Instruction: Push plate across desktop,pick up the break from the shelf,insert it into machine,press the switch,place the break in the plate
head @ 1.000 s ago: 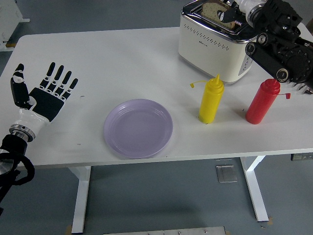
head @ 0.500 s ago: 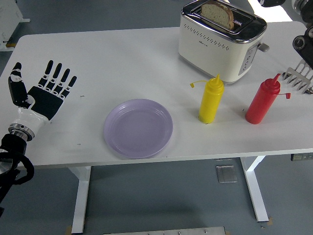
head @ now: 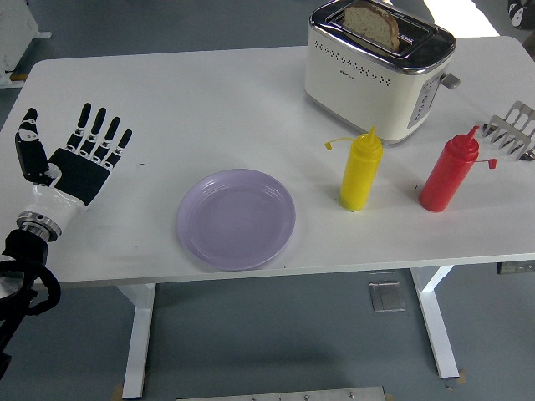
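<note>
A lavender plate (head: 236, 218) lies flat near the table's front edge, left of centre. At the back right stands a cream toaster (head: 376, 71), and a slice of bread (head: 372, 23) sticks up from its slot. The toaster's lever (head: 450, 81) is on its right end. My left hand (head: 73, 144) is held above the table at the far left, palm up, fingers spread, holding nothing, well apart from the plate. Only a dark bit of my right arm (head: 522, 12) shows in the top right corner; its hand is out of the picture.
A yellow squeeze bottle (head: 361, 170) and a red squeeze bottle (head: 449, 173) stand upright in front of the toaster, right of the plate. A grey metal rack (head: 514, 132) pokes in at the right edge, behind the red bottle.
My right arm, which was over the toaster's right end with the hand at the bread, has pulled up and away to the top right. The bread stays in the slot.
</note>
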Tool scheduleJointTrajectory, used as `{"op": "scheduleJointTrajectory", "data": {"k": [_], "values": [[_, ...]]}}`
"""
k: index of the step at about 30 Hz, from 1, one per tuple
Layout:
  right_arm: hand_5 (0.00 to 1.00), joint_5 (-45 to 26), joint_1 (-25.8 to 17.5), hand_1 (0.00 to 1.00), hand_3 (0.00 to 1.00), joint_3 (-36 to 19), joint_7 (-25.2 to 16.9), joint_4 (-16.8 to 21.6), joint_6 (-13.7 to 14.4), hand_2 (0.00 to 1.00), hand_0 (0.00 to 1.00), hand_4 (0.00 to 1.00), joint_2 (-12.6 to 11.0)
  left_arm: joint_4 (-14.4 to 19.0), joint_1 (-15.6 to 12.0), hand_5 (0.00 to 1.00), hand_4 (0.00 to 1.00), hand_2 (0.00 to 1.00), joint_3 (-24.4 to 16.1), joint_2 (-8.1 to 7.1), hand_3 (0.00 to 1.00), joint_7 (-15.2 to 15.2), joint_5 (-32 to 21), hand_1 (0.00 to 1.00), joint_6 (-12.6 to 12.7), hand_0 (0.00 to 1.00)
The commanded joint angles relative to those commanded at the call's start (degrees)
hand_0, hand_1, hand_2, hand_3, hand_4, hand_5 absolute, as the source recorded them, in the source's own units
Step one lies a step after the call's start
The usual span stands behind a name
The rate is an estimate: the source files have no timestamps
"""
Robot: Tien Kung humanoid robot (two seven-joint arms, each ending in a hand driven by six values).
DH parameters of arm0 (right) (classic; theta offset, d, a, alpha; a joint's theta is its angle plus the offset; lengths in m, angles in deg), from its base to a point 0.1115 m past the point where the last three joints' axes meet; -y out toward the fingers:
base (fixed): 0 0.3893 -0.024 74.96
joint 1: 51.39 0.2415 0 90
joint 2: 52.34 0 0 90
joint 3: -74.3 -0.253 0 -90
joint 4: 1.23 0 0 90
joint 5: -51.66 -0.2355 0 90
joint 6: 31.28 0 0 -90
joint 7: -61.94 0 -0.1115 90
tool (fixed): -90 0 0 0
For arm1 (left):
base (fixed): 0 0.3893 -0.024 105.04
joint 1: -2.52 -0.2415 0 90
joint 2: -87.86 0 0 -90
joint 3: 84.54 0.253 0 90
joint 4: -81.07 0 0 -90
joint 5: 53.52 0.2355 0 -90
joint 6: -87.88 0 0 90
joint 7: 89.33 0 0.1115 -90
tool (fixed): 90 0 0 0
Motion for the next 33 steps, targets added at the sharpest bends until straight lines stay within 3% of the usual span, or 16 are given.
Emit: {"op": "scheduleJointTrajectory", "data": {"k": [13,22,33], "values": [[0.002,0.9,-4.8,0.382,0.472,0.5,-6.7,-2.7,4.8,0.565,0.312,0.127,3.8,0.8,-0.1,0.998,0.792,0.704,-0.4,0.38,0.71,-0.6,-1.8,0.755,-0.1,0.819],[0.002,1.1,-4.2,0.38,0.472,4.5,-12.1,-9.0,9.1,0.56,0.315,0.15,6.2,0.9,0.0,0.998,0.793,0.704,-0.1,0.42,0.711,-0.5,-1.9,0.755,-0.1,0.818],[0.002,0.5,-3.6,0.378,0.469,7.1,-15.9,-16.2,12.9,0.558,0.31,0.165,7.7,0.7,0.0,0.998,0.793,0.704,-0.1,0.46,0.711,-0.5,-1.9,0.754,-0.1,0.817]]}}
